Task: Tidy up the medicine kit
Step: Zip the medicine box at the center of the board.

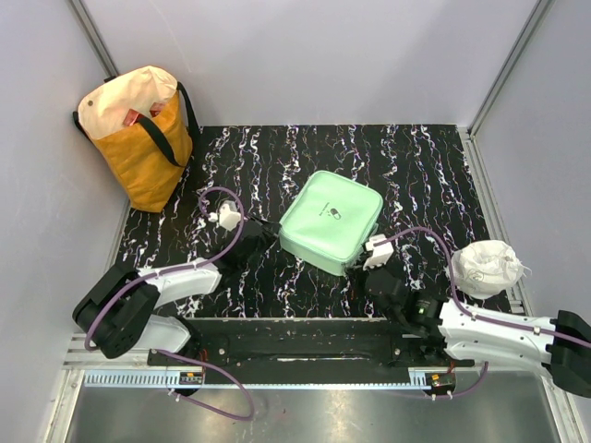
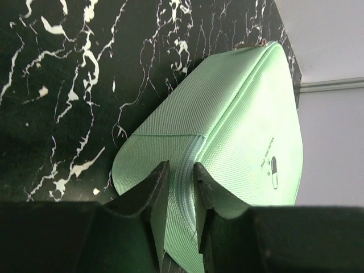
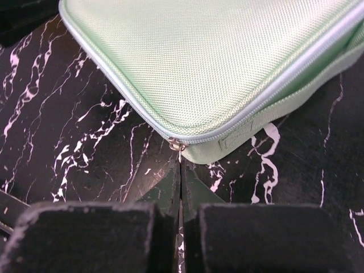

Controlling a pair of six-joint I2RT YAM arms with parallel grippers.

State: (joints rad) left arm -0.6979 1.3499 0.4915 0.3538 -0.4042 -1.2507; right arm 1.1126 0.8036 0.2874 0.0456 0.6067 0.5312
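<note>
**Top view.** The medicine kit [image 1: 331, 221] lies flat on the black marbled table [image 1: 416, 166], lid up. It is a rounded square with no clear long axis, turned corner-on so that one corner points at each gripper. The left gripper [image 1: 272, 236] meets its left corner and the right gripper [image 1: 358, 273] its near corner. Only this view shows the yellow-and-cream tote bag [image 1: 138, 148], far behind the left jaws, and a crumpled white bag [image 1: 487, 268] out to the right of the right jaws.

**Left wrist view.** The medicine kit [image 2: 227, 125] stretches away from the left gripper [image 2: 182, 170]. Its woven mint fabric, pale zip [image 2: 239, 85] and pill logo [image 2: 274, 170] are all plain here. The dark padded fingers [image 2: 156, 185] stand narrowly apart, astride the zip band of the side wall. Whether they clamp it cannot be told.

**Right wrist view.** A rounded corner of the medicine kit [image 3: 216, 57] fills the space ahead of the right gripper [image 3: 181, 166], whose jaws are pressed together. A small metal zip pull [image 3: 177, 144] — seen in no other view — sits just beyond the tips. Whether they hold it cannot be told.
</note>
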